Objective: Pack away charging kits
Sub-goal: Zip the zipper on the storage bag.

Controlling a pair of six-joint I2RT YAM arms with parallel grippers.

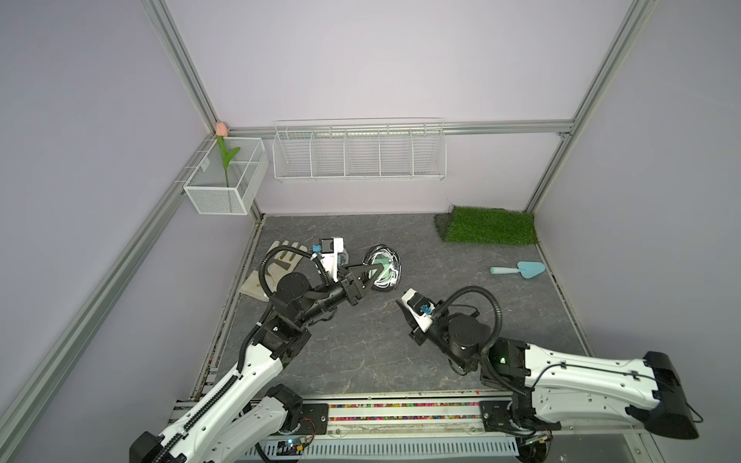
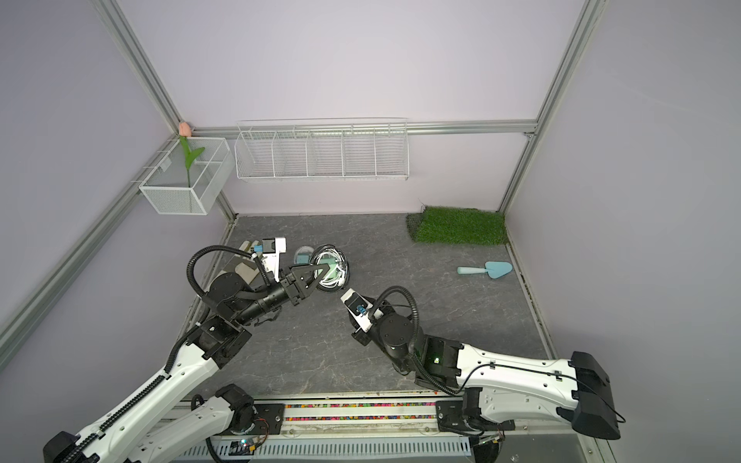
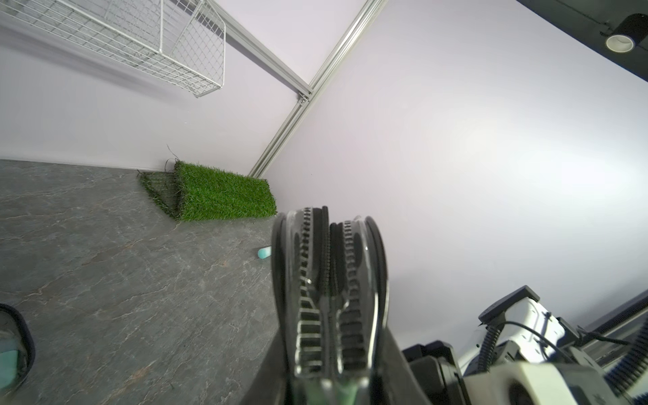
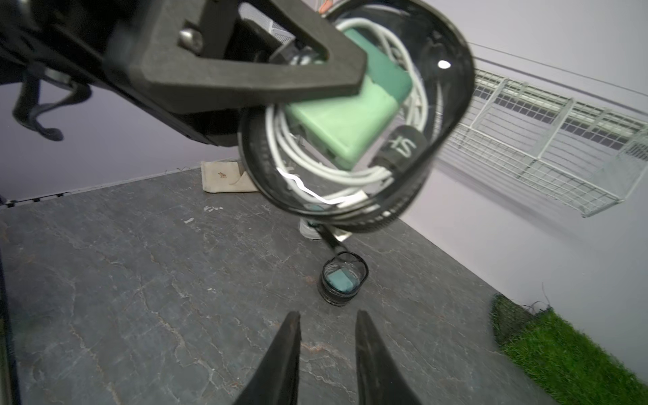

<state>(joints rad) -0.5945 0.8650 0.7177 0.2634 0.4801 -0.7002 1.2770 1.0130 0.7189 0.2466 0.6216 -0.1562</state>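
Mint-green charger block and coiled white cable sit inside a clear, black-rimmed round case. The left gripper clamps the case across its flat faces, clear of the table. The right gripper is close by and lower, jaws parted and holding nothing. Beyond its tips, a second case with a teal block rests on the table.

The left gripper holds a round case with a green charger block and white cable inside. A blue trowel lies to the right.
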